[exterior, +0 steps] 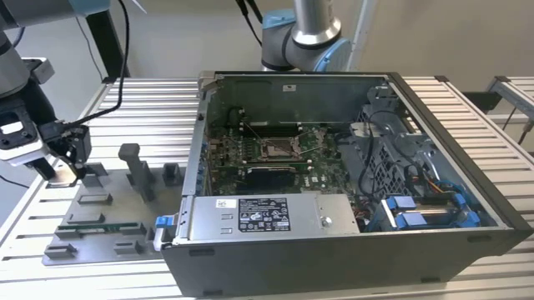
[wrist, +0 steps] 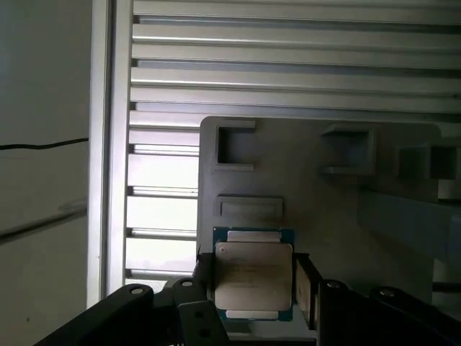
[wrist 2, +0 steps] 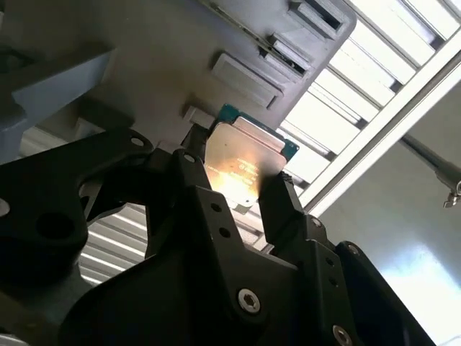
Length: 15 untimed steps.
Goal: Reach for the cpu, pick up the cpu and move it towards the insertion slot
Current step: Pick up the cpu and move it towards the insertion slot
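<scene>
The claw point(exterior: 59, 173) hangs over the far corner of the grey tray point(exterior: 125, 209) on the slatted bench point(exterior: 150, 106). In both wrist views its two black fingers point(wrist 2: 189, 180) are clamped on opposite edges of the cpu point(wrist: 253, 277), which sits silvery face up just above the tray. The insertion slot point(exterior: 279, 148) lies well apart from the tray, inside the open computer case point(exterior: 334, 256) standing beside it.

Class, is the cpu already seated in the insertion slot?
No; the pincer holds the cpu over the grey tray, outside the computer case.
</scene>
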Available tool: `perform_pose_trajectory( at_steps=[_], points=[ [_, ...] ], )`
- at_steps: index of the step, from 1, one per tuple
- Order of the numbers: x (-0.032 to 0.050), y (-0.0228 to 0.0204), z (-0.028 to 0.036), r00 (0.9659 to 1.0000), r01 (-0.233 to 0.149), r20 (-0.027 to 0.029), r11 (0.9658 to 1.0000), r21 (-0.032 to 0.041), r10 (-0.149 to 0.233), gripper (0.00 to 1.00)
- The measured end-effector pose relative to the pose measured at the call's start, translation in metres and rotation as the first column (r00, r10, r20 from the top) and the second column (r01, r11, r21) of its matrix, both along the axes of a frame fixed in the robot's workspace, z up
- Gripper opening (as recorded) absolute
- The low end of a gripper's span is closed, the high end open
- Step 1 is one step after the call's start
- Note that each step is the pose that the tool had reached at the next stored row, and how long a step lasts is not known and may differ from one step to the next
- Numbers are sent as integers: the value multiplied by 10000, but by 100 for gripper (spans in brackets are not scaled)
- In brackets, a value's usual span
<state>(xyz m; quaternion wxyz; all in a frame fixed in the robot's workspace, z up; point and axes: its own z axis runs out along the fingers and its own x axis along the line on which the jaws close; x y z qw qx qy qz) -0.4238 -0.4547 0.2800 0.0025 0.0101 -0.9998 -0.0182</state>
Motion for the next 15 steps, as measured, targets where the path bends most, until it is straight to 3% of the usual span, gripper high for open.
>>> perform_pose_trajectory(
  at_steps=[15],
  points=[
    [0,0,215,10000,0,0,10000,0,0,0]
  ],
)
